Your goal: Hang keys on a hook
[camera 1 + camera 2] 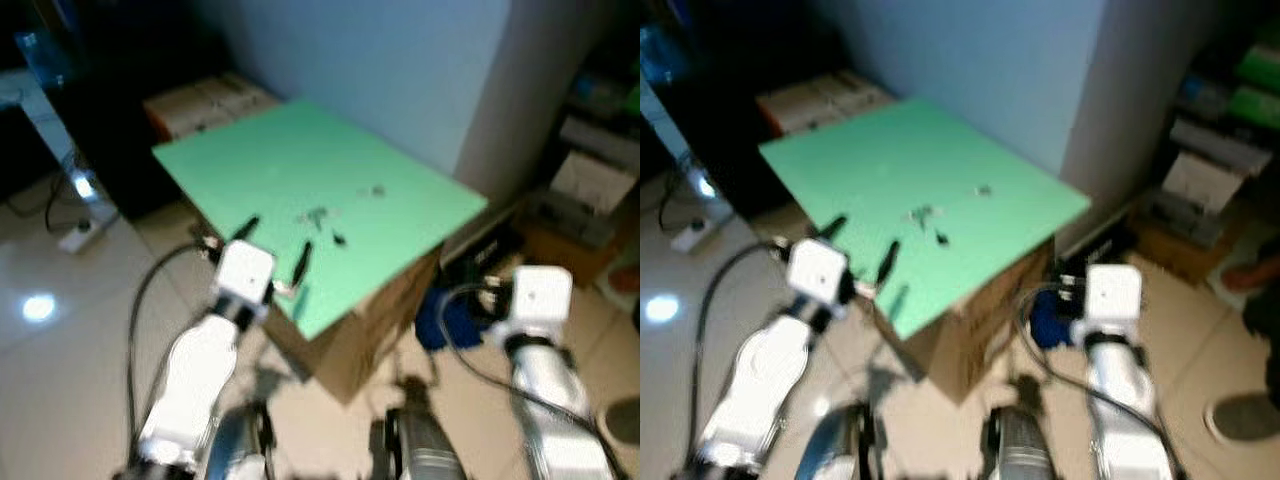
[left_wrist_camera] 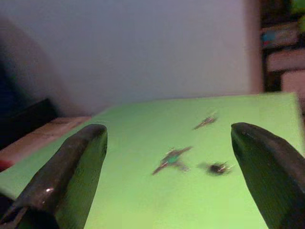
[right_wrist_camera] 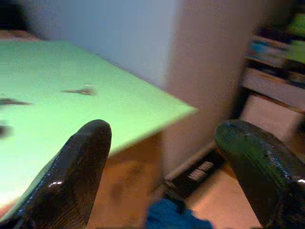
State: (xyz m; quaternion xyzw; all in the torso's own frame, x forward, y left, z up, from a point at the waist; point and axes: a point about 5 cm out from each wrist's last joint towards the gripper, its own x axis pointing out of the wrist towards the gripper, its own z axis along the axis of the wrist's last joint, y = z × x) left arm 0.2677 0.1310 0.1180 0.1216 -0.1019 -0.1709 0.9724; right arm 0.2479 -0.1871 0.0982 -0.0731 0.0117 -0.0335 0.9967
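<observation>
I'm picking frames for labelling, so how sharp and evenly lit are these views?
Both eye views are motion-blurred; the keys on the green board are smudges, and glare spots the floor. Left wrist view: soft but usable, keys distinguishable. Right wrist view: blurred, fingers dark.

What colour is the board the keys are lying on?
Light green. The board sits on a brown cardboard box, clearest in the left eye view.

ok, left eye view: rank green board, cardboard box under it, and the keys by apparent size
1. green board, largest by far.
2. cardboard box, only its sides visible below the board.
3. keys, a tiny blurred cluster.
No close calls. Left tool hovers open at the board's near edge.
</observation>
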